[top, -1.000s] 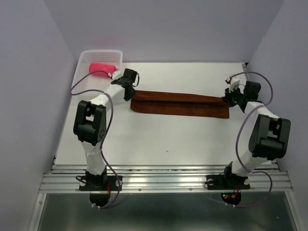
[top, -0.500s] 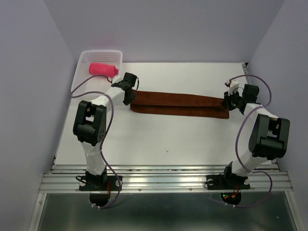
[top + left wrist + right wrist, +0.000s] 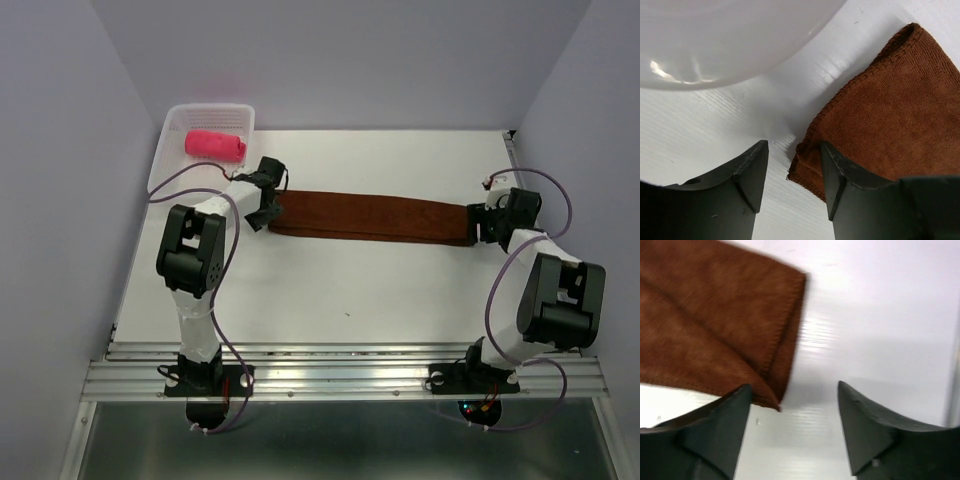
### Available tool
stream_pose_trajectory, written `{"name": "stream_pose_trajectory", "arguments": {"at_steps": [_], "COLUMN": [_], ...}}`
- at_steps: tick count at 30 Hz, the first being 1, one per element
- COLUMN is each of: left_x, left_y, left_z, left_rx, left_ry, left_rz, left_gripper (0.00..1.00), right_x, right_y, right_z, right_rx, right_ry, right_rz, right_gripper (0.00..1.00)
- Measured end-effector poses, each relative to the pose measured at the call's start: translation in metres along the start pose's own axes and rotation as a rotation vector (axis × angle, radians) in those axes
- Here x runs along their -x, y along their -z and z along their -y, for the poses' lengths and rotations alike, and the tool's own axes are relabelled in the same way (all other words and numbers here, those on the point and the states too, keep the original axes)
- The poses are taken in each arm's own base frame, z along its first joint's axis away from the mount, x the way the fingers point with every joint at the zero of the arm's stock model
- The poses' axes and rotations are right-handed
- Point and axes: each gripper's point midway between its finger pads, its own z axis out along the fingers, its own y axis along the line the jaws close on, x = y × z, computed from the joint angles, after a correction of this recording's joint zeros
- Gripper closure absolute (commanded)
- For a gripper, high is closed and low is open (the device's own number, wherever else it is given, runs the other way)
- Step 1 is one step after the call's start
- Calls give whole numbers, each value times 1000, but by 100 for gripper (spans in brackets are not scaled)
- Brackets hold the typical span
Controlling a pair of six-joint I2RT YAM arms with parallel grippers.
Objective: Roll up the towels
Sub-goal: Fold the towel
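**Desk:** Where are the two towels?

**Photographer:** The rust brown towel lies folded into a long, narrow strip across the middle of the white table, running from 9 o'clock to 3 o'clock in the overhead view. The bright pink-red towel sits as a tight roll inside the white perforated basket, at about 10 o'clock on the table.

**Desk:** And the arms?

**Photographer:** There is one at each end of the strip. The left gripper is at the 9 o'clock end, just below the basket. The right gripper is at the 3 o'clock end, near the table's edge.

**Desk:** Is either hand holding the cloth?

**Photographer:** No. In the left wrist view, the left gripper has its fingers spread apart, with mostly bare table between them. The brown towel fills the frame from 1 to 4 o'clock. One stitched corner pokes into the gap beside the finger at 4 o'clock, but the jaws are not closed on it.

**Desk:** And the right hand?

**Photographer:** It is much the same. The right gripper stands wide open and holds nothing. The brown towel, a little blurred, covers the frame from 9 to 12 o'clock. Its folded corner ends close to the finger at 7 o'clock, and there is white table across the rest of the gap.
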Motion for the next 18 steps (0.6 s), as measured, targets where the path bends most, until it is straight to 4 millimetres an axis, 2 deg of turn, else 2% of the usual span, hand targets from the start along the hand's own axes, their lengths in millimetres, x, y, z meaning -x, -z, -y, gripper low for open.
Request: {"name": "stream_pose_trajectory", "arguments": {"at_steps": [2, 3, 7, 11, 16, 18], "left_x": [0, 1, 11, 20, 25, 25], "left_y": [2, 4, 22, 45, 67, 73], "left_z": [-2, -3, -1, 7, 36, 47], "left_rx": [8, 8, -20, -63, -155, -188], "left_ry": [-2, -2, 8, 7, -40, -59], "left_rz": [-2, 0, 19, 46, 69, 75], "left_gripper": [40, 40, 37, 33, 31, 31], "right_x": [11, 15, 38, 59, 88, 97], "right_y": [12, 18, 50, 70, 65, 56], "right_z": [15, 21, 45, 47, 32, 27], "right_rx": [-95, -138, -309, -338, -220, -168], "right_ry": [-21, -38, -101, -178, -318, -384], "right_rz": [24, 36, 109, 189, 221, 204], "right_gripper": [11, 0, 0, 0, 1, 8]}}
